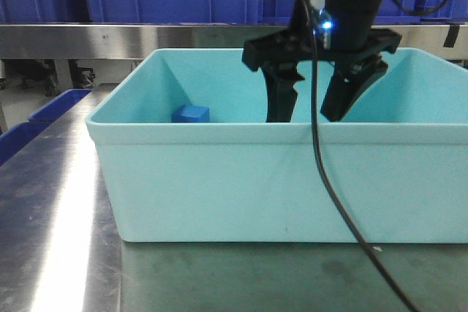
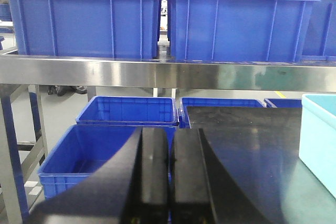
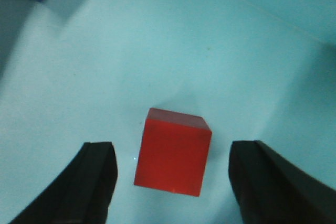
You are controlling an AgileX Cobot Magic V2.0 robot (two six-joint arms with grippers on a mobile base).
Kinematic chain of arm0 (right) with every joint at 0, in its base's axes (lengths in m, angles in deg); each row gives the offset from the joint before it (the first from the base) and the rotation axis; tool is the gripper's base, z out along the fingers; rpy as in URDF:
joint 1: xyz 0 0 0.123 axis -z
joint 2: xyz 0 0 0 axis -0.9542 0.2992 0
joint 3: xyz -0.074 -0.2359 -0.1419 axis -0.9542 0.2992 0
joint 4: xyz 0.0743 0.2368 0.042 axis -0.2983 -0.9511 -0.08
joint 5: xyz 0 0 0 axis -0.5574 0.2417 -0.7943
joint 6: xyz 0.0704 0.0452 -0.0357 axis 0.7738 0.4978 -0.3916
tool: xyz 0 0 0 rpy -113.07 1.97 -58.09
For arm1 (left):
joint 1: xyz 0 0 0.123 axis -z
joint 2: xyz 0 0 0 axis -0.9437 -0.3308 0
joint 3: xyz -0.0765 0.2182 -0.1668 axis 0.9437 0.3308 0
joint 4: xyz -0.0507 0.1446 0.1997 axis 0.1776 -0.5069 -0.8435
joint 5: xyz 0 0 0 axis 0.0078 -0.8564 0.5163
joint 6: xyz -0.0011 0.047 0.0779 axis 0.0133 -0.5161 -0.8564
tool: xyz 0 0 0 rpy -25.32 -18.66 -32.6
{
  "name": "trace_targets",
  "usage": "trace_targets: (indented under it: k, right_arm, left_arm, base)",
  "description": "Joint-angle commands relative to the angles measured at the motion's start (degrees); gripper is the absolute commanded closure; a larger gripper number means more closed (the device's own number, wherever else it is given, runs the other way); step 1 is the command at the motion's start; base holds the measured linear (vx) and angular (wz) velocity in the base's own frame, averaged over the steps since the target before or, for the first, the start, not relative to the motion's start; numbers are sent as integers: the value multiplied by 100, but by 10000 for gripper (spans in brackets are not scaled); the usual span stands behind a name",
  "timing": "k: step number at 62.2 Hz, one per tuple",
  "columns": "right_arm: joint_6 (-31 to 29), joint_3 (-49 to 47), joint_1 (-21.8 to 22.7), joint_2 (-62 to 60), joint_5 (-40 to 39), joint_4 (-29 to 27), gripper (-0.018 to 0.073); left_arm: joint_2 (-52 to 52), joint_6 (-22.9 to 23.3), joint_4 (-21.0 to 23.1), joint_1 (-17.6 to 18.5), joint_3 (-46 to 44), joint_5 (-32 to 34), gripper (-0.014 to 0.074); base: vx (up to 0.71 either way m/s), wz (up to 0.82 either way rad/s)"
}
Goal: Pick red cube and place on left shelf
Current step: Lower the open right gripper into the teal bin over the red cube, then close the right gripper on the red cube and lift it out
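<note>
- The red cube (image 3: 172,153) lies on the floor of the turquoise tub (image 1: 241,180). From the front, the tub's wall hides it.
- The right hand (image 1: 308,116) is spread wide, with one finger on either side of the cube and neither touching it.
- The blue cube (image 1: 191,114) is partly hidden behind the tub's rim.
- The left hand (image 2: 170,177) is pressed closed and empty, and faces the left shelf (image 2: 157,72).

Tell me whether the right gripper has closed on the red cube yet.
No, the right gripper stands open, a finger on each side of the red cube with a gap at both.
</note>
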Motion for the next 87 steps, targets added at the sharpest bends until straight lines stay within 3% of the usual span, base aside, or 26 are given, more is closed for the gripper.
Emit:
trace_targets:
  k: [1, 17, 22, 32, 37, 50, 60, 74, 87]
  right_arm:
    - [-51, -199, 19, -156, -213, -5, -1]
    - [-51, -199, 19, 150, -205, 58, 13]
    - [-51, -199, 19, 166, -216, 62, 78]
    - [-51, -210, 19, 152, -210, 62, 307]
    - [-51, -271, 19, 105, -143, 57, 369]
    - [-51, -382, 32, -511, -252, 108, 368]
    - [-51, -339, 173, -1402, -309, 459, 368]
    - [-51, 431, 880, -2724, -630, 783, 368]
    - [-51, 1880, 1527, -4140, -1251, 886, 368]
  left_arm:
    - [72, 32, 39, 25, 136, 480, 474]
    - [72, 32, 39, 25, 136, 480, 475]
    - [72, 32, 39, 25, 136, 480, 475]
    - [72, 32, 39, 25, 136, 480, 474]
    - [72, 32, 39, 25, 136, 480, 474]
    - [72, 32, 39, 25, 136, 480, 475]
    - [72, 32, 39, 25, 136, 480, 475]
    - [72, 32, 39, 25, 136, 480, 474]
    - [72, 32, 39, 25, 136, 480, 474]
  base:
    - [0, 0]
    - [0, 0]
    - [0, 0]
    - [0, 0]
    - [0, 0]
    - [0, 0]
    - [0, 0]
    - [0, 0]
    - [0, 0]
